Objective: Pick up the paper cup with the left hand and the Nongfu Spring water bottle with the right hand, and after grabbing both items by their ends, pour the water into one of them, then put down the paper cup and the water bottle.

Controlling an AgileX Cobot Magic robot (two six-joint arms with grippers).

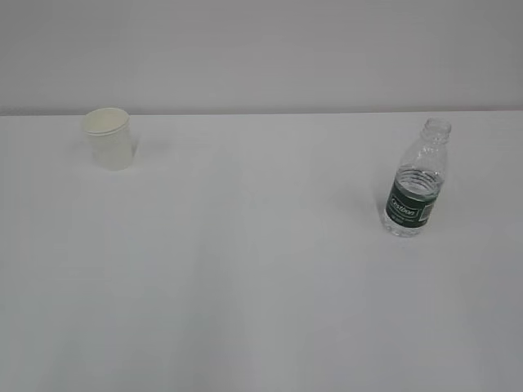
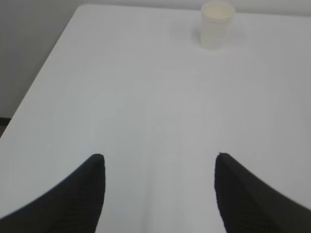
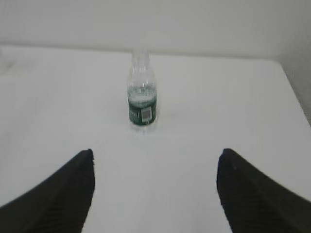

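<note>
My left hand (image 2: 158, 167) sits nearest, jaws spread wide and empty over bare white table (image 2: 146, 111). My right hand (image 3: 155, 162) is likewise spread and empty. Ahead of the right hand, fairly near, the C'estbon water bottle (image 3: 142, 99) stands upright, uncapped; water level appears to sit about at the label top. I judge it thin-walled and springy, so I'd grip low on the label band, gently, or it may squirt. Farther off, at the table's back left, the paper cup (image 2: 216, 24) stands upright: light, crushable, easily tipped. I'd take it mid-wall, softly.
</note>
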